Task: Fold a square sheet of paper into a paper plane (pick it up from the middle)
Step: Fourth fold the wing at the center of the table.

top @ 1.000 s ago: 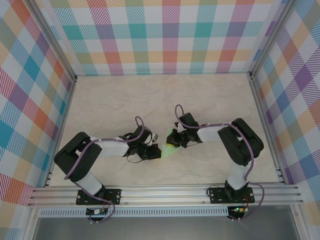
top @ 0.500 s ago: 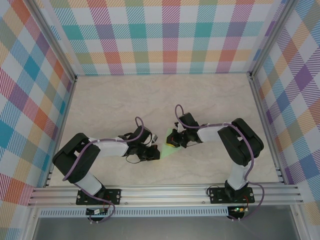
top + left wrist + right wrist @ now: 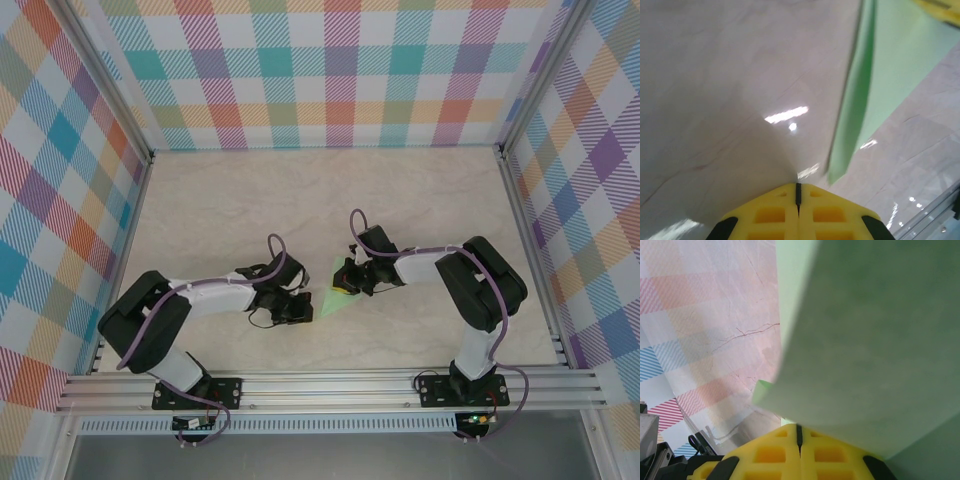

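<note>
Pale-green sheet of paper (image 3: 333, 300) sits mid-table (image 3: 230, 210) between the two grippers, folded to a pointed triangle. Its long axis runs diagonally, with the narrow tip aimed near-left toward the left gripper (image 3: 303, 307) and just clear of it. Right gripper (image 3: 345, 283) is pinched onto the wide end (paper rises straight off its fingertips in the wrist view). Left gripper's yellow fingers are pressed together, holding nothing.
</note>
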Tool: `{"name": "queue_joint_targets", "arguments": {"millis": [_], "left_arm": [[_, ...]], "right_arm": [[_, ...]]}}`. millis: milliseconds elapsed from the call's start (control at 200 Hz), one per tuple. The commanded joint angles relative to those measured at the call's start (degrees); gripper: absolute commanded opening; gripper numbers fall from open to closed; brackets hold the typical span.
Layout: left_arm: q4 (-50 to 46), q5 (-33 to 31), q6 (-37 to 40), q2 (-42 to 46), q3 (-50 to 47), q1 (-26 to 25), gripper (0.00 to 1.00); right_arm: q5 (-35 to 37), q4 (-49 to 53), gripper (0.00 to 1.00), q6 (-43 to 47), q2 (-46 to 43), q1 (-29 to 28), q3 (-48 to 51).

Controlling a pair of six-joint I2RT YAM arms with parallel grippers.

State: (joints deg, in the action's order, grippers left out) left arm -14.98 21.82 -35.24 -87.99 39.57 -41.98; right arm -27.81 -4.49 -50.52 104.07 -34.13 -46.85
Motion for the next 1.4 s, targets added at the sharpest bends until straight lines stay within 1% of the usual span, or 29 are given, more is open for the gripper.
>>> {"name": "queue_joint_targets", "arguments": {"millis": [0,100,275,350,470,650,830,1070,1235,1395], "left_arm": [[-9.9,-4.0,-0.4,4.0,-0.9,-0.2,0.05],[-9.0,-3.8,-0.7,6.4,0.8,-0.2,0.06],[-1.6,-1.3,-2.5,6.1,4.3,-0.1,0.08],[3.0,-0.3,-3.4,4.2,5.9,-0.2,0.08],[7.4,2.6,-4.3,-0.1,7.7,-0.4,0.08],[14.4,6.1,-6.6,-6.9,7.8,-0.8,0.09],[11.3,3.2,-5.5,-10.4,7.4,-1.1,0.09],[4.5,-2.8,-2.2,-9.3,3.9,-1.0,0.08],[3.9,-2.6,-1.9,-9.1,1.4,-1.0,0.07],[2.8,-2.3,-1.9,-4.6,-1.4,-1.1,0.07]], "right_arm": [[6.1,6.1,0.04,0.7,3.9,0.4,1.7],[6.3,6.4,0.04,0.7,3.8,0.4,1.6],[7.2,6.5,0.04,0.2,3.7,0.4,1.8],[7.5,6.3,0.04,-0.2,3.7,0.3,2.0],[7.6,6.2,0.04,-0.5,3.9,0.4,2.0],[7.5,6.3,0.04,-0.4,3.9,0.4,2.3],[7.7,6.7,0.04,-0.2,3.9,0.3,2.3],[8.0,7.0,0.04,-0.1,3.9,0.4,2.4],[8.0,7.1,0.04,-0.1,4.0,0.4,2.4],[8.2,7.4,0.04,0.0,3.7,0.4,2.5]]}}
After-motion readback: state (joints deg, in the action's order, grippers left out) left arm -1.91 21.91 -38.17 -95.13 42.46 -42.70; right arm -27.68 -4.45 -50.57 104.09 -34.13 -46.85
